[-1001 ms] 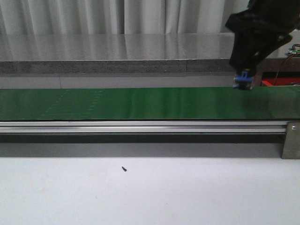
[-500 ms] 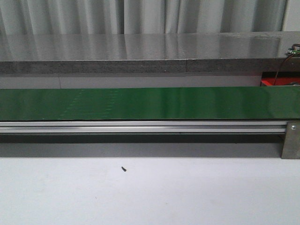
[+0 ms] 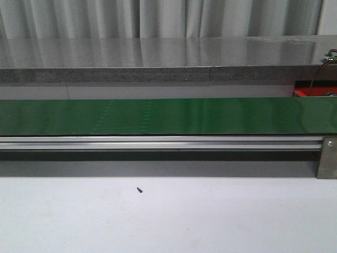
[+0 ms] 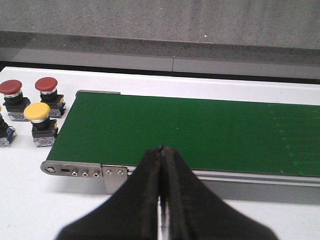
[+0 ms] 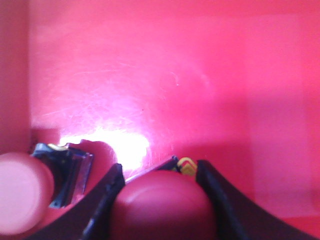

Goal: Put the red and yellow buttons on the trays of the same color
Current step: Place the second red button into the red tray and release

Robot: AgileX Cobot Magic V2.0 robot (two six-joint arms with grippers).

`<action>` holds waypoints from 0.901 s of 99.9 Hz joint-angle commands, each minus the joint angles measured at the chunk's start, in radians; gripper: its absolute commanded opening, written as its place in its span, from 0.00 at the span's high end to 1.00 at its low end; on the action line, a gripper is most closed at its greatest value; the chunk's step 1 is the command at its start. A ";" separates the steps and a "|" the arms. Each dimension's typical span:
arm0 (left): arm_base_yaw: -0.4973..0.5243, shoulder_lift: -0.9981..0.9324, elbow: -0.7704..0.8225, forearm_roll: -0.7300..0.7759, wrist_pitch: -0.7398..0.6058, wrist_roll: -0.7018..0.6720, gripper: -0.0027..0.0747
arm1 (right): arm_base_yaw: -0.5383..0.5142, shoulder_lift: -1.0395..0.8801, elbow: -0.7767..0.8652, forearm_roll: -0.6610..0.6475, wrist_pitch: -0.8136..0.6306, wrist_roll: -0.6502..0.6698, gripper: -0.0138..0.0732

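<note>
Green belt [image 3: 168, 116] on white table [image 3: 168, 216], grey curtain [image 3: 158, 18] behind; left tool [image 4: 161, 150] clenched, right tool [image 5: 160, 172] grasping red button [image 5: 162, 205].

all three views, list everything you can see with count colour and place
conveyor belt: one, green, running across the table, bare in the front view
buttons beside the belt's end: two red, one yellow, standing on the white table; another at the frame edge, mostly cut off
red tray: one, fills the right wrist view
red button: one, between the right claw's fingers, over the red tray
second button: one, pale in the glare, lying in the red tray
small dark speck: one, on the table in front of the belt
left claw: shut, empty
right claw: shut on the red button
</note>
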 commanded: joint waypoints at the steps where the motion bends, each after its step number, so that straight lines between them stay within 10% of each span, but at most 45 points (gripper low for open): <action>1: -0.005 0.003 -0.029 -0.015 -0.075 -0.007 0.99 | 0.001 -0.034 -0.033 0.016 -0.050 -0.001 0.75; 23: -0.005 0.003 -0.029 -0.015 -0.075 -0.007 0.99 | 0.001 -0.011 -0.033 0.021 -0.067 -0.001 0.65; 49: -0.005 0.003 -0.029 -0.015 -0.075 -0.007 0.99 | 0.000 -0.019 -0.033 0.021 -0.077 -0.001 0.24; 90: -0.005 0.003 -0.029 -0.015 -0.075 -0.007 0.99 | 0.019 -0.209 -0.033 0.036 -0.062 -0.003 0.23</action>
